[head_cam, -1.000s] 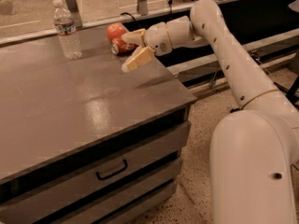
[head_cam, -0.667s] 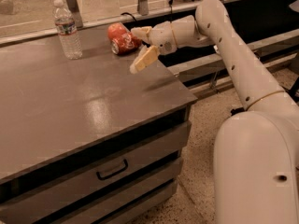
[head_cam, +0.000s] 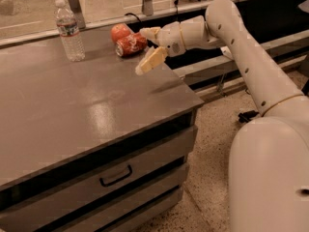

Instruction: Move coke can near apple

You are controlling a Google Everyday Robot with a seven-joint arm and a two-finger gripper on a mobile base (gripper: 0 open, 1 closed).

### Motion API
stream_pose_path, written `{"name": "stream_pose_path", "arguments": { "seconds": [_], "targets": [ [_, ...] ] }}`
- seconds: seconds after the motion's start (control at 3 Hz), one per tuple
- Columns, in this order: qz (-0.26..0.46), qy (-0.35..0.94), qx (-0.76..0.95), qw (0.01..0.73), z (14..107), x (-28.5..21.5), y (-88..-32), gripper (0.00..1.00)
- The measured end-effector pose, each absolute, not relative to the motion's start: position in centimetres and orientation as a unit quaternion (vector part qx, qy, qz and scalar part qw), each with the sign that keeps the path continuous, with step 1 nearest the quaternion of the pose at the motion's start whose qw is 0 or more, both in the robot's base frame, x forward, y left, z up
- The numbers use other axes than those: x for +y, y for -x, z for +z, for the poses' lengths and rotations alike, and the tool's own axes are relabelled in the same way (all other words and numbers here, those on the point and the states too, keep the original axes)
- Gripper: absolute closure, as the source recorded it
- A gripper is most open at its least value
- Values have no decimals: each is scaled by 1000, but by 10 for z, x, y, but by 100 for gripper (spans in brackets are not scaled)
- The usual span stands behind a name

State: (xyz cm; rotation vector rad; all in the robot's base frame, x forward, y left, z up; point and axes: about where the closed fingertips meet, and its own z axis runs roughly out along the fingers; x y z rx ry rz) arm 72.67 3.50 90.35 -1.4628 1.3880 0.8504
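The coke can (head_cam: 131, 44) lies on its side at the far right of the grey counter, touching the red-orange apple (head_cam: 119, 32) just behind it. My gripper (head_cam: 146, 50) hovers just right of the can, above the counter's right edge. Its cream fingers are spread wide, one fingertip (head_cam: 147, 32) up near the can and the other (head_cam: 150, 61) lower toward me. It holds nothing.
A clear plastic water bottle (head_cam: 69, 30) stands at the far left of the counter (head_cam: 87, 105). The counter has drawers with a handle (head_cam: 116, 176) below. A rail and glass partition run behind. Speckled floor lies to the right.
My gripper has drawn back to the right, away from the can. The can and apple stay together at the far edge.
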Motion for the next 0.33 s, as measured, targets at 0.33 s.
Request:
{"name": "stream_pose_path", "arguments": {
  "seconds": [0.33],
  "targets": [
    [345,594,564,459,903,35,-727,0]
  ]
}}
